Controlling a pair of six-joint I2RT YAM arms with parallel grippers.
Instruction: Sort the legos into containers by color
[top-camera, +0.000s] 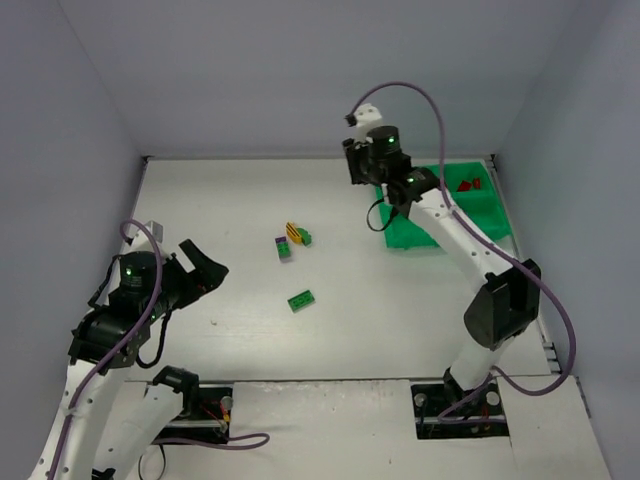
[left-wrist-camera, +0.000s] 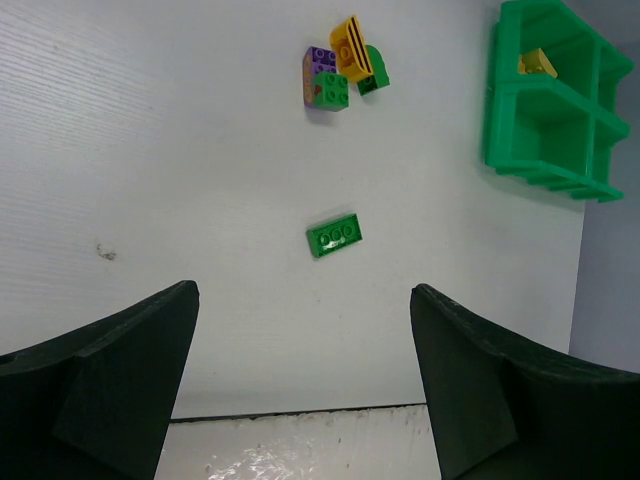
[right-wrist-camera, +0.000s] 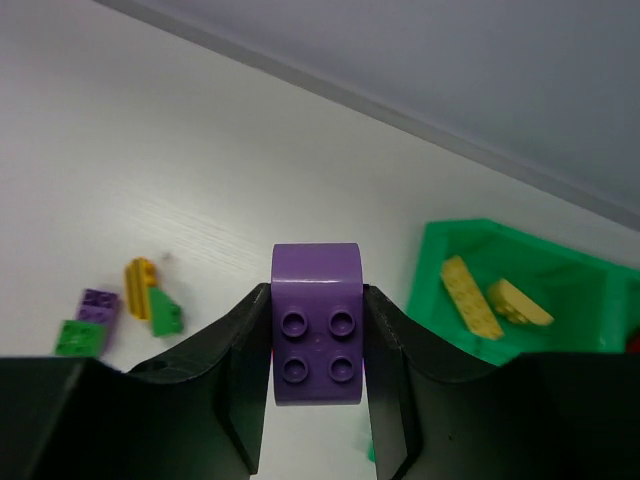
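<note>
A bright green four-compartment tray (top-camera: 412, 238) sits at the tabletop's far right. One compartment holds two yellow bricks (right-wrist-camera: 470, 297), and another holds red bricks (top-camera: 466, 185). A purple rounded brick (right-wrist-camera: 317, 345), four studs facing the camera, is clamped between black jaws near the tray. A flat green brick (left-wrist-camera: 334, 235) lies alone mid-tabletop. Beyond it is a tight cluster: a purple brick (left-wrist-camera: 319, 61) touching a green block (left-wrist-camera: 331, 91), a yellow ribbed piece (left-wrist-camera: 350, 48) and a green wedge (left-wrist-camera: 376, 70).

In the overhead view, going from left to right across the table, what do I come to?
First the left gripper, jaws open → loose legos, too bunched sideways to order among themselves → right gripper, jaws shut on a purple brick → green tray.
</note>
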